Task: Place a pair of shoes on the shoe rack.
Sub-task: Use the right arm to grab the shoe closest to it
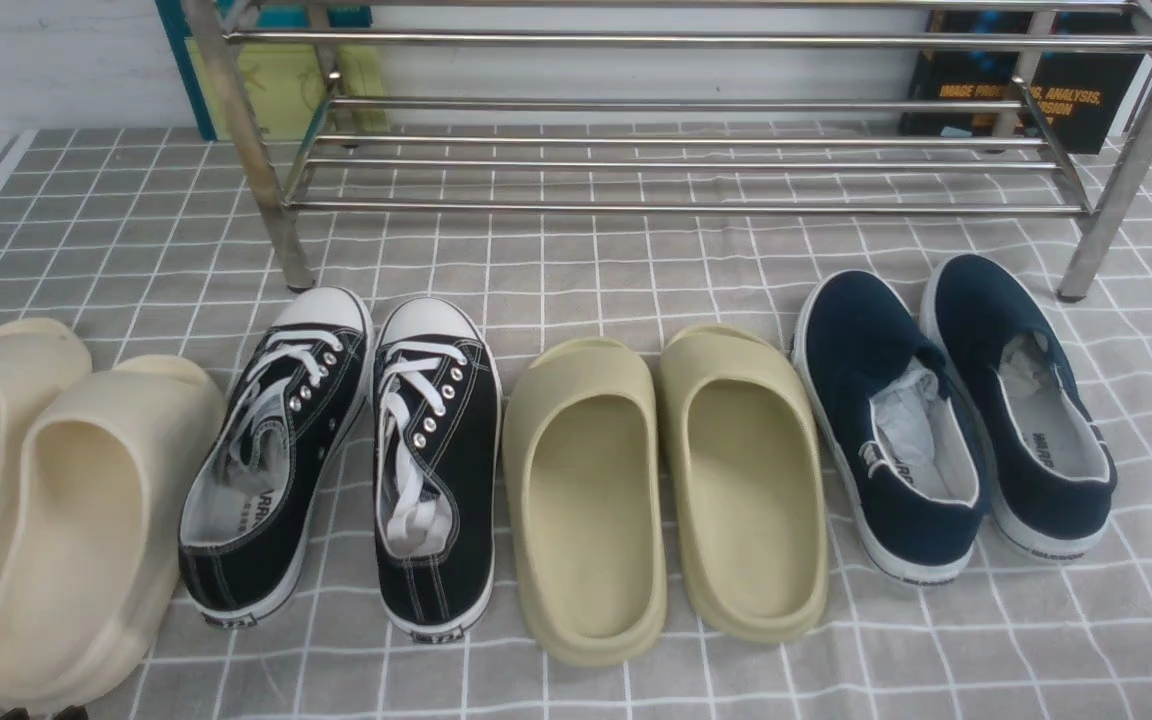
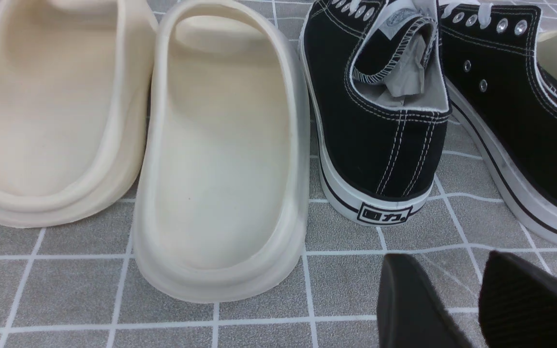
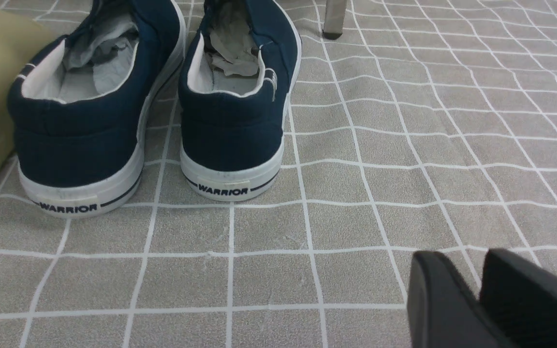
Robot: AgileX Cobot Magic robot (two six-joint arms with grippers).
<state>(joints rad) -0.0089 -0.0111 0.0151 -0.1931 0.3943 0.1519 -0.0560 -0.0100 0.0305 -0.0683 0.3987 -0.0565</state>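
Note:
The pair of navy slip-on shoes (image 1: 881, 420) (image 1: 1021, 400) stands side by side on the checked cloth at the right, toes toward the shoe rack (image 1: 676, 208). In the right wrist view their heels (image 3: 80, 125) (image 3: 232, 130) face me, with paper stuffing inside. My right gripper (image 3: 462, 256) is low over the cloth, behind and to the right of the heels, touching nothing, its fingers slightly apart. My left gripper (image 2: 447, 258) hovers behind the heel of a black sneaker (image 2: 380, 135), its fingers slightly apart and empty.
Left of the navy pair stand olive slides (image 1: 586, 500), black lace-up sneakers (image 1: 276, 460) and cream slides (image 1: 86, 530), all in one row. A rack leg (image 3: 334, 19) stands just beyond the right navy shoe's toe. Books lean against the wall behind the rack.

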